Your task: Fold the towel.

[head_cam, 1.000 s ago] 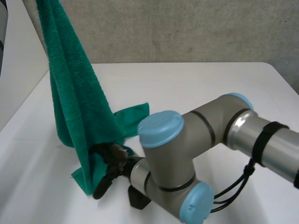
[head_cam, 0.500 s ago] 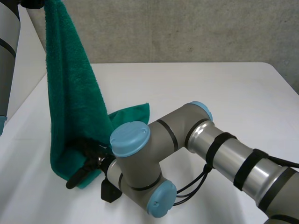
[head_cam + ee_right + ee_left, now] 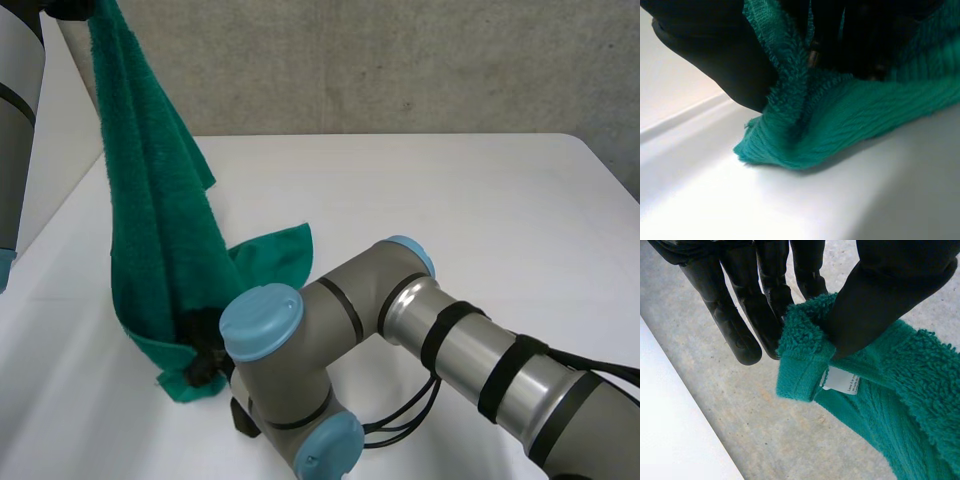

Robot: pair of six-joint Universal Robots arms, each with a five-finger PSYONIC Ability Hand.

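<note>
A green terry towel hangs in a long drape near the left edge of the white table, its hemmed top corner pinched between the thumb and fingers of the left hand. The right hand clamps the bunched lower edge against its thumb, one corner touching the surface, while broad tabletop spreads toward the far and right edges.
</note>
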